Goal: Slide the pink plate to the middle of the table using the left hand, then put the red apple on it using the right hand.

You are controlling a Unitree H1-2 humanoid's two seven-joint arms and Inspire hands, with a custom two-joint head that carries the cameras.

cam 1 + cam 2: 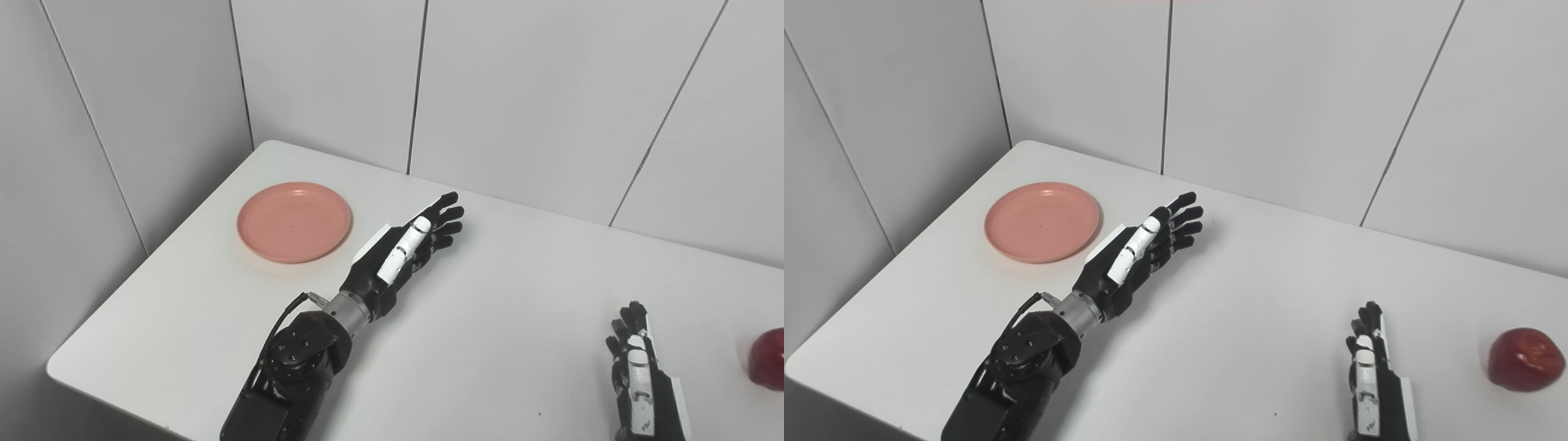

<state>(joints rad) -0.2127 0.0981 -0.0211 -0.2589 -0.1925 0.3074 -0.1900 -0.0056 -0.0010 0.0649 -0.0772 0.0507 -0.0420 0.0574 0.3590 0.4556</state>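
Observation:
A pink plate (294, 221) lies flat and bare on the far left part of the white table (502, 288). My left hand (409, 245) hovers just to the right of the plate, fingers stretched out and apart, holding nothing and not touching the rim. The red apple (1525, 359) rests on the table near the right edge. Low at the front right, my right hand (1371, 370) stands with its fingers extended, open, a short gap left of the apple.
Grey panelled walls close off the table at the back and on the left. The table's rounded front left corner (58, 367) shows at the lower left.

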